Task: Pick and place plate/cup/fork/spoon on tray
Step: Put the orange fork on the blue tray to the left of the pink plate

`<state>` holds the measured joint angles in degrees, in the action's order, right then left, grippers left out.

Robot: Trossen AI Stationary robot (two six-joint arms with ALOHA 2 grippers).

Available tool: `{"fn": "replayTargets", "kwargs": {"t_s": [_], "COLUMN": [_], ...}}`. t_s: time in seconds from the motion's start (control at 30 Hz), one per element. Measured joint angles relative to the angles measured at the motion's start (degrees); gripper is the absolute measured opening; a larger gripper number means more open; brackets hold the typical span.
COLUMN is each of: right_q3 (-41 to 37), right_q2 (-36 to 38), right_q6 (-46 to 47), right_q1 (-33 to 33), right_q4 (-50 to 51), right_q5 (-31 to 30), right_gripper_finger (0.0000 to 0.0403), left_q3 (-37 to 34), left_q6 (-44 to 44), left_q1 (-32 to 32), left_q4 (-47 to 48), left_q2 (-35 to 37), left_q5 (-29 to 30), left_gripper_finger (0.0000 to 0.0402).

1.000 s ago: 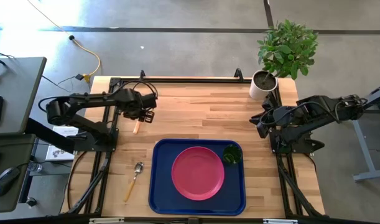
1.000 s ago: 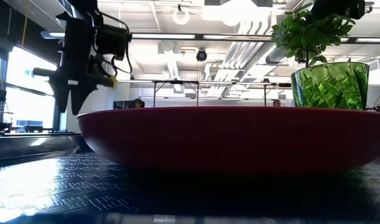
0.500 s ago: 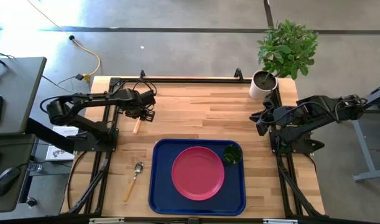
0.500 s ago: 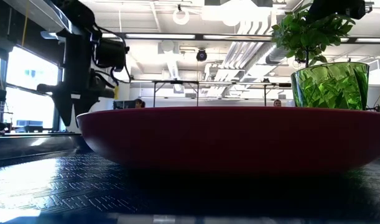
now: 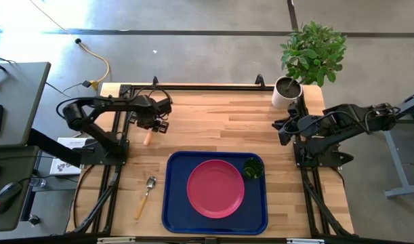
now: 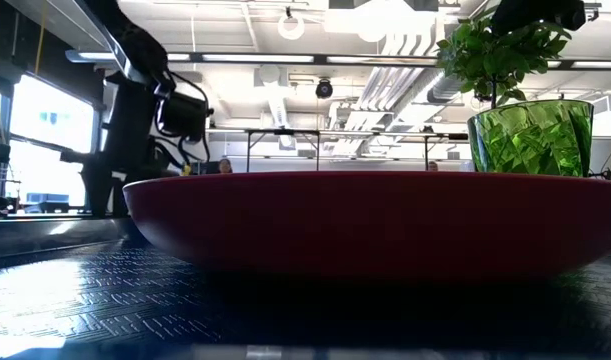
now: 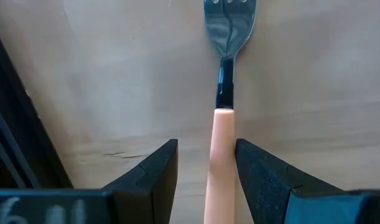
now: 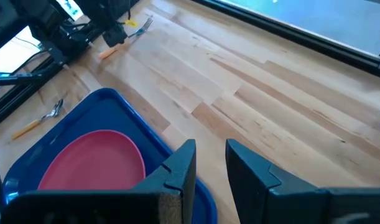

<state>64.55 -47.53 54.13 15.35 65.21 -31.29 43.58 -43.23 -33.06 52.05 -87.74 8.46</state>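
The fork (image 7: 222, 93) lies flat on the wooden table at the far left, with its tan handle (image 5: 148, 139) pointing toward the near edge. My left gripper (image 7: 205, 146) is open and low over it, one finger on each side of the handle; I cannot tell whether a finger touches it. The pink plate (image 5: 216, 188) and the green cup (image 5: 253, 168) rest on the blue tray (image 5: 173, 203). The spoon (image 5: 146, 196) lies on the table left of the tray. My right gripper (image 8: 209, 155) is open and empty at the table's right edge (image 5: 282, 130).
A potted plant in a white pot (image 5: 286, 91) stands at the far right corner. Black frame rails (image 5: 118, 135) run along the table's left and right sides. Bare wood (image 5: 220, 122) lies between the fork and my right gripper.
My left gripper has come down toward the fork: in the low view its fingertips were about level with the plate's rim and now sit lower, left of it. Its elbow has swung toward the far edge. The fork, spoon, plate and cup have stayed in place.
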Motion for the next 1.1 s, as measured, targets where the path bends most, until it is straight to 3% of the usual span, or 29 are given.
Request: {"fn": "replayTargets", "kwargs": {"t_s": [0.43,0.77,1.1], "right_q3": [0.0,0.0,0.0], "right_q2": [0.0,0.0,0.0], "right_q6": [0.0,0.0,-0.1], "right_q1": [0.0,0.0,0.0], "right_q4": [-0.1,-1.3,-1.3], "right_q5": [-0.2,-0.2,-0.2], "right_gripper_finger": [0.0079,0.0079,0.0079], "left_q3": [0.1,0.1,-0.2], "left_q6": [2.4,1.5,-4.2], "left_q1": [-1.2,-1.3,2.5], "left_q4": [-3.3,-4.0,-4.4], "left_q2": [-2.5,-2.5,0.5], "left_q5": [-1.6,-2.8,-3.6], "left_gripper_finger": [0.0145,0.0032,0.0032]}}
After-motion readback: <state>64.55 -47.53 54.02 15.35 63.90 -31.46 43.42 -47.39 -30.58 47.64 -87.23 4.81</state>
